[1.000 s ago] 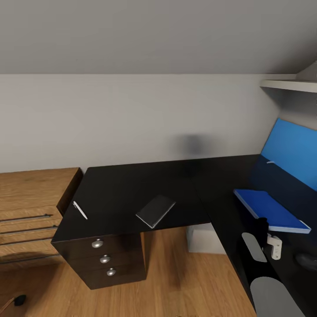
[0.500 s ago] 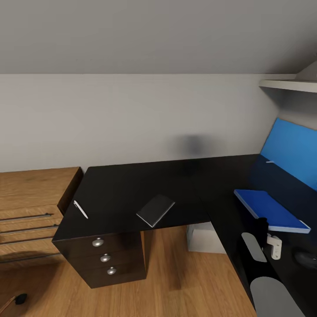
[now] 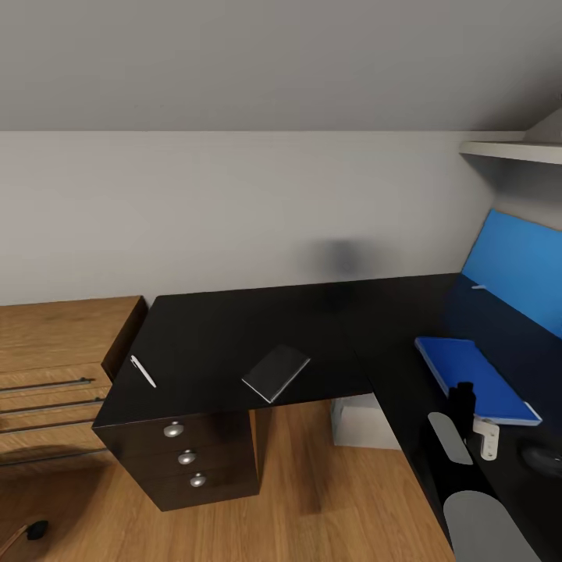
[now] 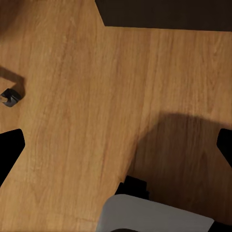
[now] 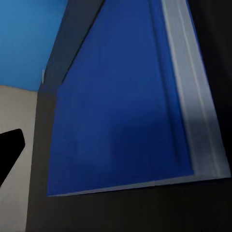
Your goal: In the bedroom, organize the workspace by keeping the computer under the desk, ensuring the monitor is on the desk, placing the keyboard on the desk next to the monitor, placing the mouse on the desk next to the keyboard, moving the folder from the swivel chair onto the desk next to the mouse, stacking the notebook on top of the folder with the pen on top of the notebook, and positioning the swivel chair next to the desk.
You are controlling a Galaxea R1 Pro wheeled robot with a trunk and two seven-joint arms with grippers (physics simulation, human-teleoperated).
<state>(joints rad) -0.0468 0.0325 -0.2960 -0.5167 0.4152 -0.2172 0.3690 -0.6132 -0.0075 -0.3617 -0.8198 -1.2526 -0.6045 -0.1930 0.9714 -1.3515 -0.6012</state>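
Note:
A blue folder (image 3: 474, 376) lies on the right wing of the black desk (image 3: 234, 336); in the right wrist view the folder (image 5: 121, 111) shows close up with its pale edge. My right gripper (image 3: 462, 396) hovers at the folder's near edge, open, with one black finger (image 5: 9, 151) far out to the side. The dark notebook (image 3: 275, 372) and the white pen (image 3: 142, 371) rest on the desk's left wing. The monitor's blue screen (image 3: 515, 269) stands at the far right. A dark rounded mouse (image 3: 543, 460) sits by the right edge. My left gripper (image 4: 116, 145) hangs open over the floor.
A pale computer case (image 3: 363, 421) stands under the desk. A drawer unit with round knobs (image 3: 186, 459) supports the desk's left end. A wooden dresser (image 3: 55, 375) adjoins it. A chair caster (image 3: 35, 531) shows on the wooden floor, and a wall shelf (image 3: 511, 150) hangs at upper right.
The blue folder has turned slightly and settled flatter on the desk, its near end drawn in toward my right gripper. Pen and notebook have not moved.

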